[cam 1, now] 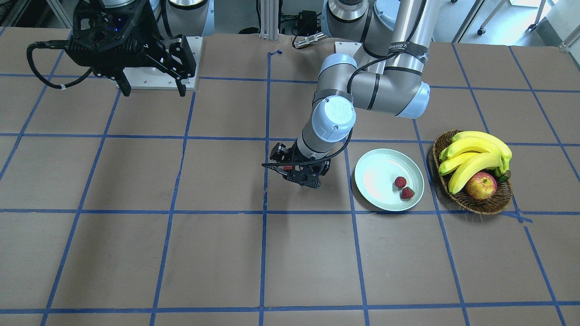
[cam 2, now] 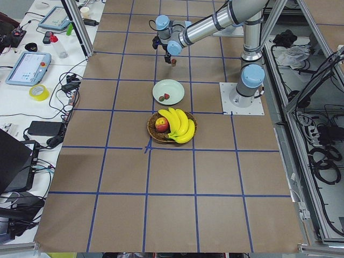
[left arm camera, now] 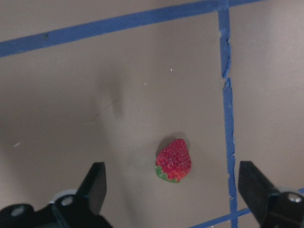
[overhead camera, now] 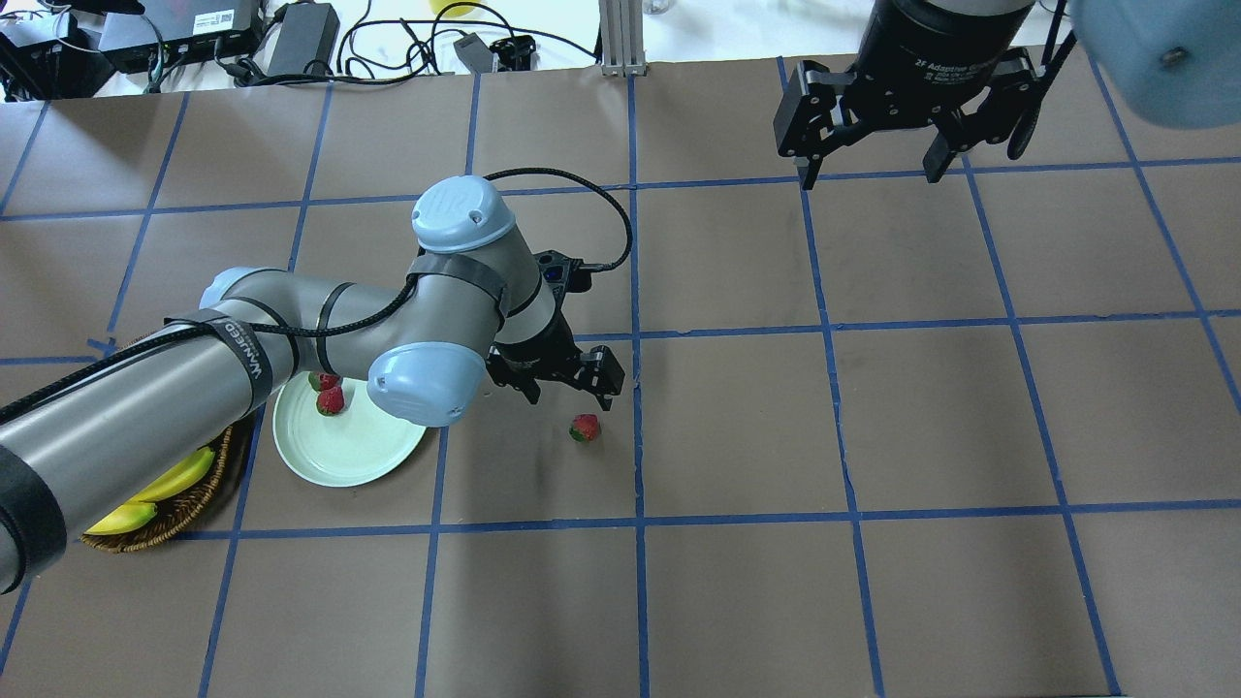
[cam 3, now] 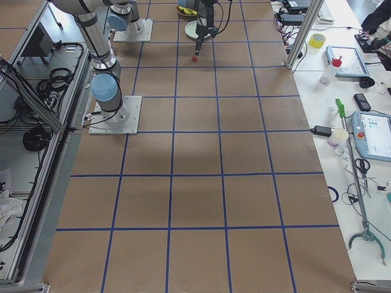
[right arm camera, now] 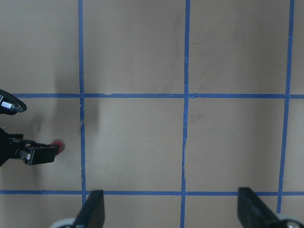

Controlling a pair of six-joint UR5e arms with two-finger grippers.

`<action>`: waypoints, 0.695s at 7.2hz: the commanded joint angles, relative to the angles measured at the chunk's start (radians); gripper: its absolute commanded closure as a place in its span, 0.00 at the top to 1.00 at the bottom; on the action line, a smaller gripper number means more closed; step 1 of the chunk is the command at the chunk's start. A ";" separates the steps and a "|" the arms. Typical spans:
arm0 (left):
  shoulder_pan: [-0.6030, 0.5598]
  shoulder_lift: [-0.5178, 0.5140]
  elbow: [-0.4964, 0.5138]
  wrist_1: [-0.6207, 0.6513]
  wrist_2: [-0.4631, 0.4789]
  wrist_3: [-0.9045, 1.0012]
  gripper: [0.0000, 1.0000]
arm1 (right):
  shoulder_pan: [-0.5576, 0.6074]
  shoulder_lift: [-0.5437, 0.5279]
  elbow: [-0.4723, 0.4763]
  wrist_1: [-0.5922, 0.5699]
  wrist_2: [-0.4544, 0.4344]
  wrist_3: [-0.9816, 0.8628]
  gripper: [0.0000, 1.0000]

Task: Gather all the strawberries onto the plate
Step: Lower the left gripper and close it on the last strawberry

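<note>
Two strawberries [cam 1: 400,182] [cam 1: 407,193] lie in the pale mint plate [cam 1: 376,181], which the overhead view shows too [overhead camera: 359,456]. The third strawberry [overhead camera: 584,428] lies on the brown table, right of the plate in the overhead view. My left gripper [overhead camera: 572,391] hangs open just above it. In the left wrist view the berry [left arm camera: 174,160] lies between the spread fingers [left arm camera: 97,183]. In the front view the gripper hides this berry. My right gripper [overhead camera: 871,174] is open and empty, high over the table.
A wicker basket [cam 1: 476,206] with bananas [cam 1: 473,156] and a red-yellow apple [cam 1: 481,185] stands next to the plate. Blue tape lines grid the table. My left arm's wrist overlaps the plate's edge in the overhead view.
</note>
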 commanded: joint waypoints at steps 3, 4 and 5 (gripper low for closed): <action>-0.022 -0.051 -0.007 0.061 0.001 0.001 1.00 | -0.001 0.000 0.000 0.000 0.000 0.000 1.00; -0.022 -0.053 -0.009 0.059 0.001 0.001 0.85 | 0.002 0.000 0.000 -0.002 0.005 0.001 1.00; -0.028 -0.053 -0.018 0.059 0.009 0.003 0.71 | 0.002 0.000 0.001 -0.002 0.003 0.001 1.00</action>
